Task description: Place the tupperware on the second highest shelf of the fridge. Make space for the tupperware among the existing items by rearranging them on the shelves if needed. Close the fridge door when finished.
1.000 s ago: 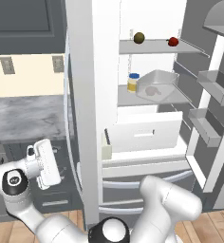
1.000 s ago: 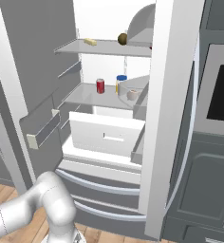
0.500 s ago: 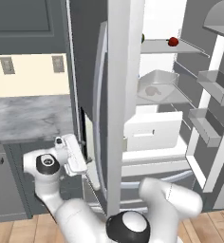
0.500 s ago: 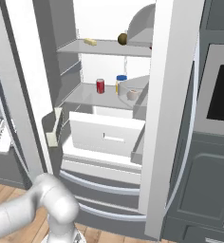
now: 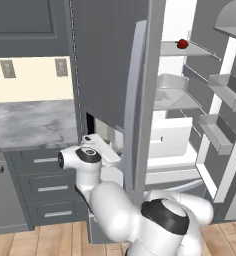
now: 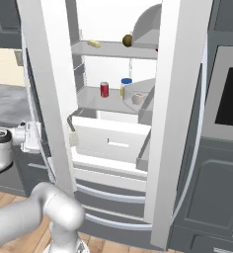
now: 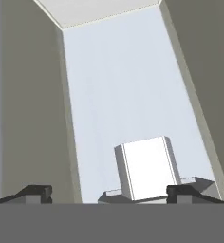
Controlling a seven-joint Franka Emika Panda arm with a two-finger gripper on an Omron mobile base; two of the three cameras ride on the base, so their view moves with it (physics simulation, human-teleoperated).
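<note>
Two dark fingers [image 7: 35, 192] rise at the bottom of the hand view, set wide apart with nothing between them. Ahead runs a pale blue-white panel [image 7: 128, 85], narrowing toward the top and flanked on both sides by dull grey-brown surfaces [image 7: 28, 109]. Low on the panel, between the fingers, stands a small white box-like block [image 7: 147, 167] on a grey stepped base.
</note>
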